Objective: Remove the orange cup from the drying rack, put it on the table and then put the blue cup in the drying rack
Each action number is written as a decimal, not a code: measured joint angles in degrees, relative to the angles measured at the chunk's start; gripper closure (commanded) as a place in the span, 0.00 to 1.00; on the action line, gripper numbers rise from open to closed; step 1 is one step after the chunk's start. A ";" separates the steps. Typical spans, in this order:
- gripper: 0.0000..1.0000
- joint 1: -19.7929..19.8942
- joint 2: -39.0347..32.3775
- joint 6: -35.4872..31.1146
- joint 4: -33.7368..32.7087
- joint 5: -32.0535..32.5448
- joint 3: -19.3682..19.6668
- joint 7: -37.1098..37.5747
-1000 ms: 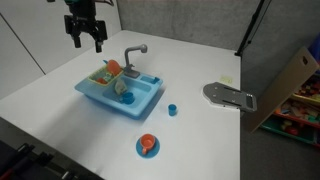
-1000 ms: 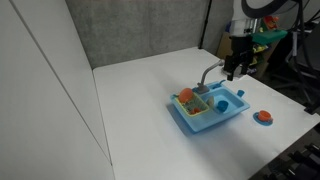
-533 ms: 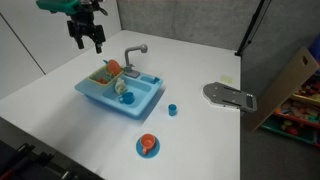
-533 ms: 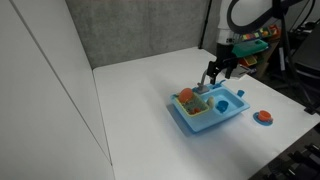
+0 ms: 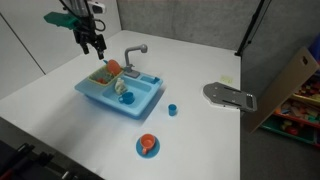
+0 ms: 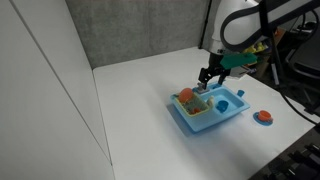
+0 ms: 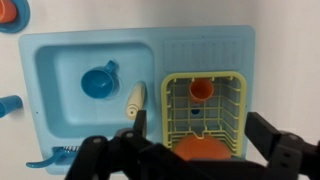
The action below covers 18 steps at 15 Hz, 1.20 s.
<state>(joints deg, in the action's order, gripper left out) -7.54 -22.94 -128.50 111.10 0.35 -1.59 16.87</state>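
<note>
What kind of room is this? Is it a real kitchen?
Probably a robot lab, not a real kitchen. The sink is a small blue toy on a plain white table. Grey partition panels stand behind it, and a cardboard box sits nearby.

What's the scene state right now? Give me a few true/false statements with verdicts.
1. The gripper is open and holds nothing. True.
2. The orange cup is already on the table. False: it sits in the drying rack.
3. The blue cup stands on the table, outside the drying rack. True.
4. The gripper is touching the orange cup. False: it hovers above the drying rack, apart from the cup.
5. The grey plate lies inside the drying rack. False: it lies on the table, well apart from the rack.
</note>
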 measured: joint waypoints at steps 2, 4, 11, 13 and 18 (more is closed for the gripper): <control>0.00 -0.05 -0.89 -2.30 0.72 0.00 0.28 1.65; 0.00 -0.20 -1.66 -4.57 1.66 0.00 0.67 3.10; 0.00 -0.55 -2.34 -6.66 3.11 -0.24 0.95 4.33; 0.00 -0.55 -2.36 -6.66 3.11 -0.24 0.94 4.33; 0.00 -0.55 -3.30 -7.76 3.11 -0.15 1.00 4.20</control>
<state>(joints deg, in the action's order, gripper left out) -8.09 -26.25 -136.27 114.20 0.21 -0.60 21.07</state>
